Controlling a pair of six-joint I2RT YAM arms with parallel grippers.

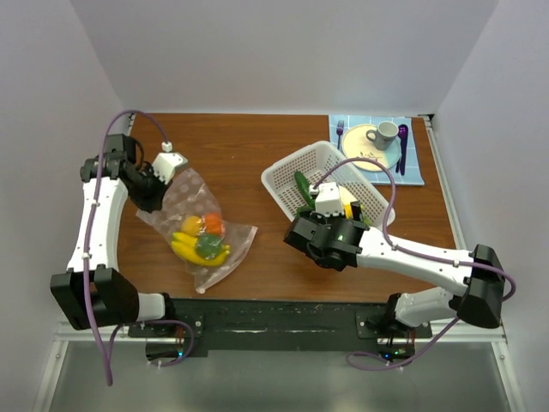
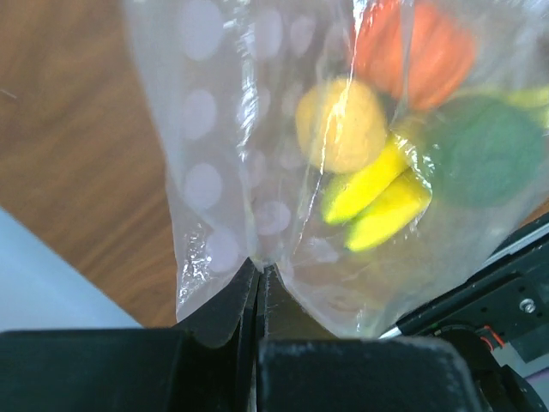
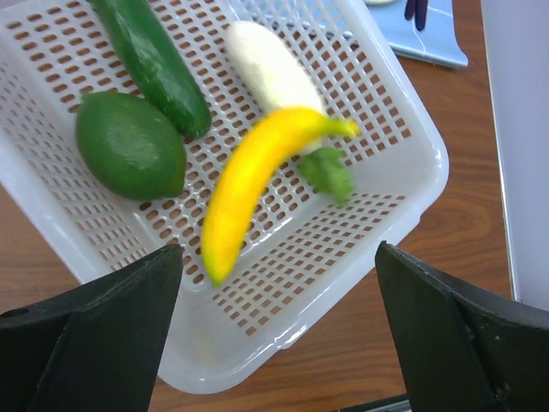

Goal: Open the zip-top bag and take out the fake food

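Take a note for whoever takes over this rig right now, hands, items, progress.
Left hand: shut, pinching the bag.
Right hand: open above the basket.
Done: lime, cucumber, white piece in the basket; a blurred banana is in or just over it.
Left: bananas, orange piece and green piece are inside the bag.

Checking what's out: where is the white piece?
In the right wrist view, the white piece lies in the basket, right of the cucumber, by the banana.
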